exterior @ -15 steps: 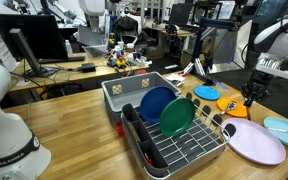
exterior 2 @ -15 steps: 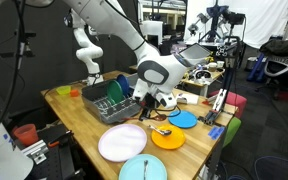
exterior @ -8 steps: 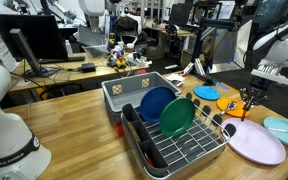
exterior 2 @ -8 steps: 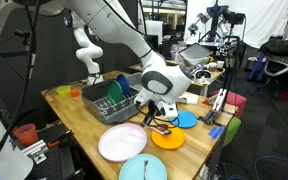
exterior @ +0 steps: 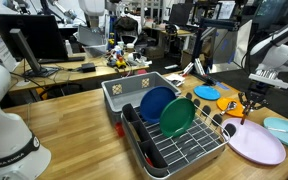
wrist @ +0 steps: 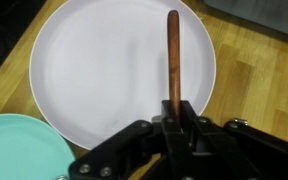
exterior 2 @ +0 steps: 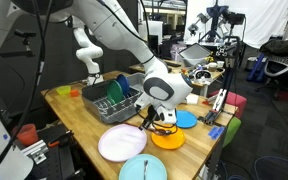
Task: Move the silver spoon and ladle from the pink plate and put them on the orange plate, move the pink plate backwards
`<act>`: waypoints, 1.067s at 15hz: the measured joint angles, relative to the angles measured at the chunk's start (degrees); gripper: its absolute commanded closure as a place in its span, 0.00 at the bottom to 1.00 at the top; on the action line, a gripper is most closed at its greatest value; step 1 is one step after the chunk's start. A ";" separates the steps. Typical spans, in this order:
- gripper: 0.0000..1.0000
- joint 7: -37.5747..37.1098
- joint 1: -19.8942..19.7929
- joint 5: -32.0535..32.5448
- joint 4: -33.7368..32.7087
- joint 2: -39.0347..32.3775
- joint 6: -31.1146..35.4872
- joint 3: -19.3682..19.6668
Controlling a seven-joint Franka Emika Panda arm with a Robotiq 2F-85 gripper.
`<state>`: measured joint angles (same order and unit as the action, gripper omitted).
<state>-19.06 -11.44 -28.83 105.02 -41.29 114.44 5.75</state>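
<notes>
My gripper (wrist: 172, 118) is shut on a thin long handle (wrist: 172, 55) that looks brownish and points away from me over the pink plate (wrist: 114, 70). I take it for the ladle; its bowl shows over the orange plate. In both exterior views the gripper (exterior: 252, 100) (exterior 2: 156, 120) hangs low between the orange plate (exterior: 232, 106) (exterior 2: 168, 139) and the pink plate (exterior: 256, 143) (exterior 2: 120, 144). The pink plate's surface shows nothing else lying on it. A silver spoon lies on the orange plate.
A small blue plate (exterior: 206, 92) (exterior 2: 185, 119) lies beyond the orange one. A light teal plate (exterior: 284, 127) (exterior 2: 144, 170) (wrist: 19, 150) lies beside the pink plate. A dish rack (exterior: 174, 140) with blue and green plates and a grey bin (exterior: 124, 92) stand mid-table.
The gripper has come lower and shifted a little toward the pink plate, still holding the thin handle. The plates have not moved.
</notes>
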 measured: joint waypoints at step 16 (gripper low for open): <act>0.89 -0.54 -1.30 -0.25 -8.30 -6.41 -8.33 -0.01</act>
<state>-19.60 -12.74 -29.08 96.71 -47.71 106.11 5.74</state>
